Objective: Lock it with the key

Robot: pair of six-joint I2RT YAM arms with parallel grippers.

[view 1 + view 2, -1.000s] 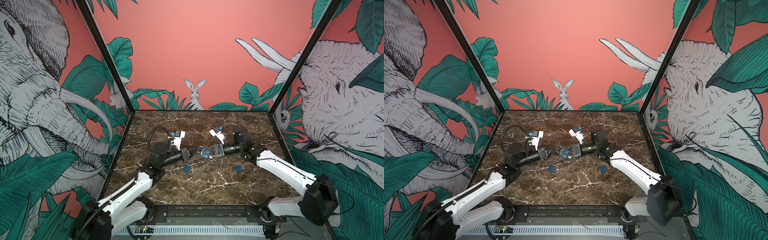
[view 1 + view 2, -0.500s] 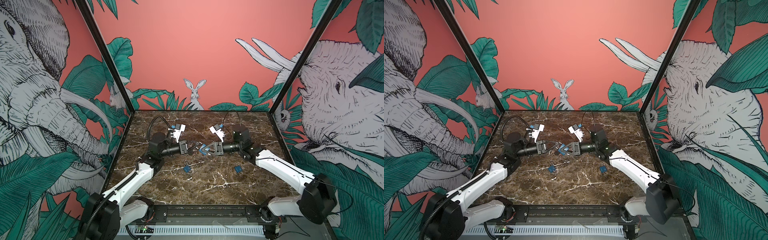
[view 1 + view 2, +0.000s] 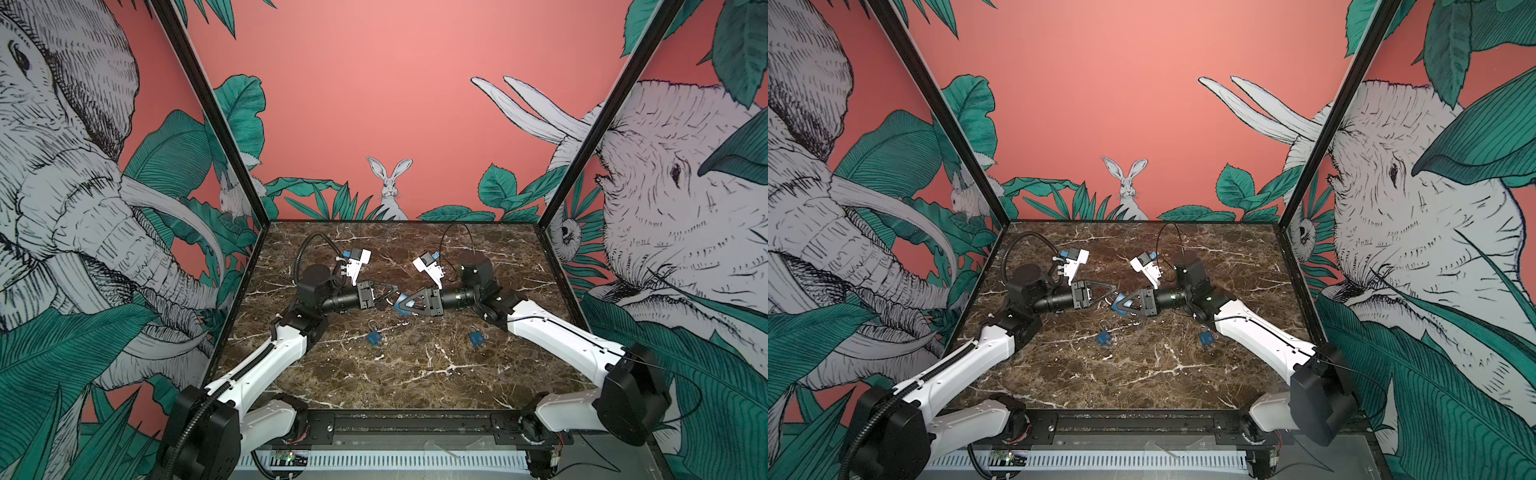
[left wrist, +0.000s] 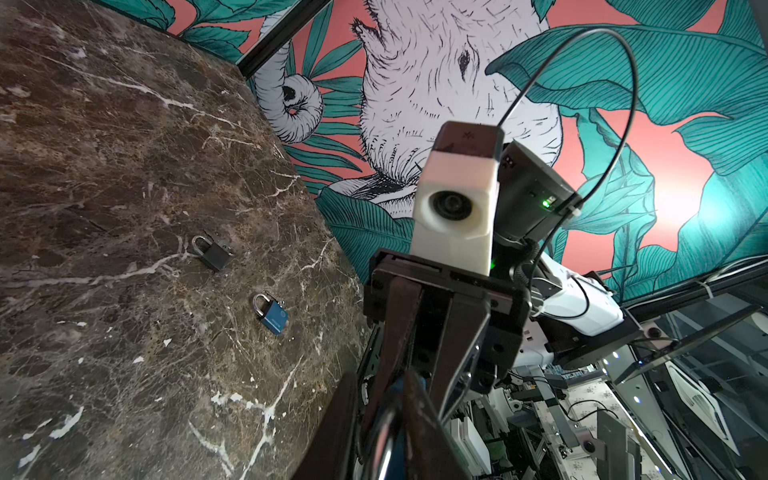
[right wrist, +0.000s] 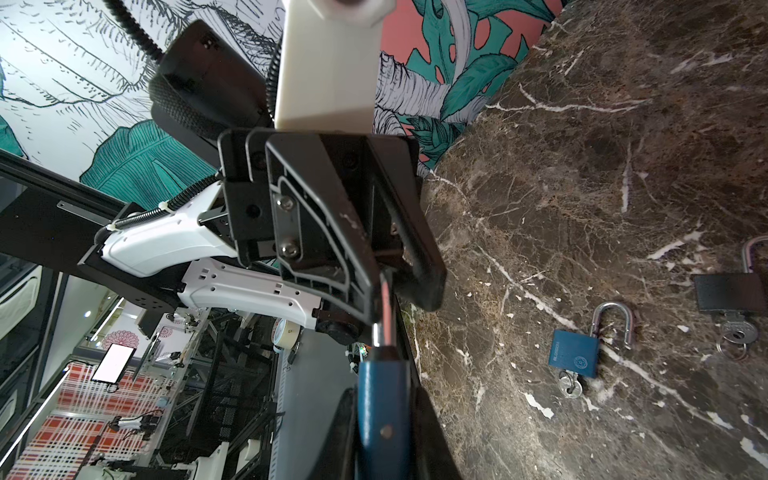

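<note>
R gripper clamps blue padlock by body, mid-air btwn the arms over table centre. L gripper jaws straddle shackle; gripping or not, can't tell. Best: keep body rigid, press shackle straight home, no twist; key unseen.

Occlusions, R wrist view mostly
Held blue padlock: bottom end cut by frame edge, shackle top hidden behind L gripper finger, can't tell if it's pinched; black padlock clipped at edge. Both top views: held lock mostly hidden.
</note>
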